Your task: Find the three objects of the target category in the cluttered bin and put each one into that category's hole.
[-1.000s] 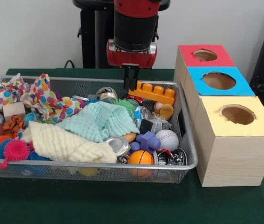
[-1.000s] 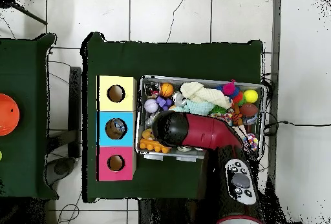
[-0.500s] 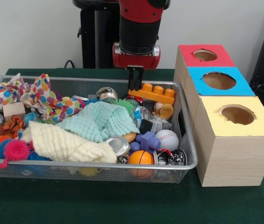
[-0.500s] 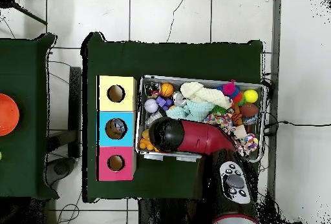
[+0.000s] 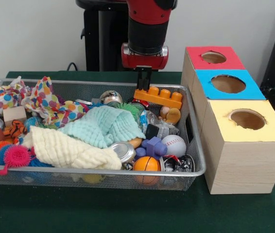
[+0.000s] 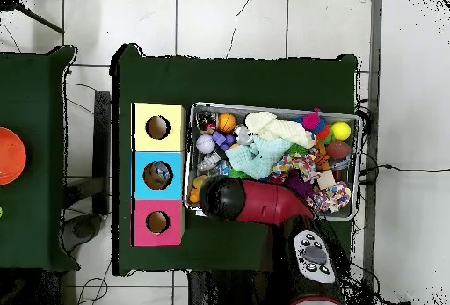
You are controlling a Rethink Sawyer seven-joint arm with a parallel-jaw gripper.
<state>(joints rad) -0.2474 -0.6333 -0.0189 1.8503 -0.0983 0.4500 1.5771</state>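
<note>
gripper [image 5: 144, 77] hangs over the bin's far rim, fingers close together, almost no gap, nothing held. vs 1 s ago it has come down a little, moved back and shifted toward the boxes; earlier its tips were by the orange block's end, now they sit just behind that end, not touching as far as i can tell. in the overhead view the arm head [image 6: 223, 198] has slid toward the bin's box-side corner and covers it.

orange block [image 5: 159, 97] lies at the back of the bin [image 5: 198, 160], same spot as before, near the box-side wall. nothing in the bin has moved: mint cloth [image 5: 103, 125] mid-bin, cream cloth [image 5: 69, 148] toward the front, dotted cloth [image 5: 50, 104] at back, baseball [image 5: 173, 144], small basketball [image 5: 146, 164], purple block [image 5: 151, 147], tin can [image 5: 123, 151] in the front corner by the boxes.

boxes stand just beside the bin, narrow gap: red hole box [image 5: 212, 58] farthest back, blue [image 5: 227, 83] mid, yellow [image 5: 248, 121] nearest the camera. all three holes uncovered.

open room: green table [image 5: 103, 211] bare in front of the bin; air over the boxes free.
</note>
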